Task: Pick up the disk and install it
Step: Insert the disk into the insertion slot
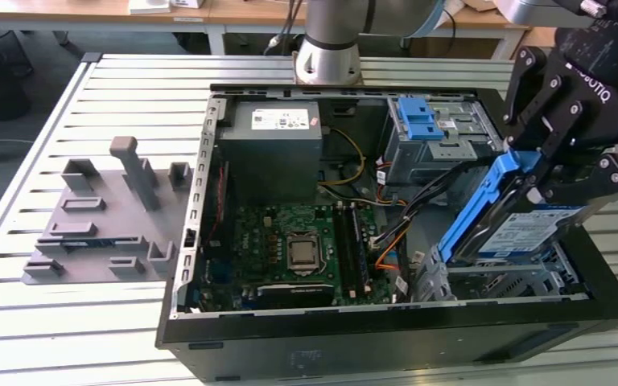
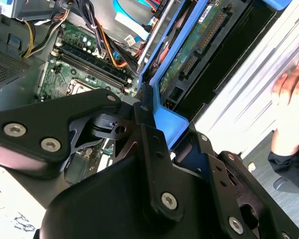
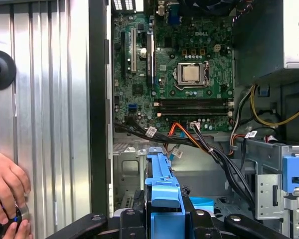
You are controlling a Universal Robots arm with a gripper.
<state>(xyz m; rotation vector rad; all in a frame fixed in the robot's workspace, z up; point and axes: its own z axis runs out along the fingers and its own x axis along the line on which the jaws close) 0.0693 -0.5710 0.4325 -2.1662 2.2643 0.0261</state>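
Slatted metal tabletop (image 1: 84, 322) carries an open computer case (image 1: 395, 326). Clamped by its blue bracket (image 1: 479, 205) in the claw (image 1: 540, 178), the disk (image 1: 518, 232) hangs tilted just below it, over the drive cage (image 1: 502, 283). At that slant its lower edge could catch the cage rim and jam, or swivel in the pinch. Cables (image 1: 438, 186) close beside the claw might snag. A person's hand (image 3: 7, 191) rests outside the case, well apart.

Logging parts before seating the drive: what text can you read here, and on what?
Nothing I can quote reliably.
Label on the disk: print too small.
Sticker on the power supply: too small.
Housing of the claw: white maker's lettering only.
On the motherboard: a maker's mark; remaining print too small.
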